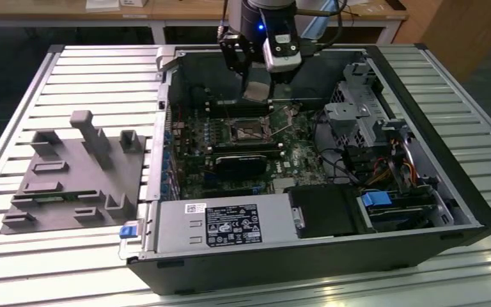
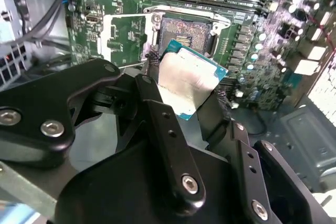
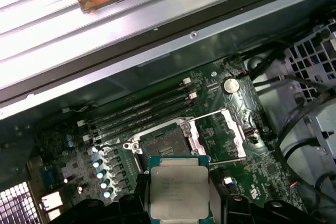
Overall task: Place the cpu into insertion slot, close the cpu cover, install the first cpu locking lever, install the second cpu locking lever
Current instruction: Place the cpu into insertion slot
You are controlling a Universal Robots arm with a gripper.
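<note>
Tool (image 2: 186,80) gripped the cpu (image 3: 177,192) by opposite edges, hanging above and near the insertion slot (image 3: 165,142) with the cpu cover (image 3: 226,135) standing open; judged that seating well required the cpu level, squared to the slot's rim, and lowered without force.

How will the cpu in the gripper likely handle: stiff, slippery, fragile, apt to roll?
The cpu looks like a thin flat plate with a metal top: probably stiff and light. The gripper pinches only its edges, so it could slip or twist. Flat, it shouldn't roll.
</note>
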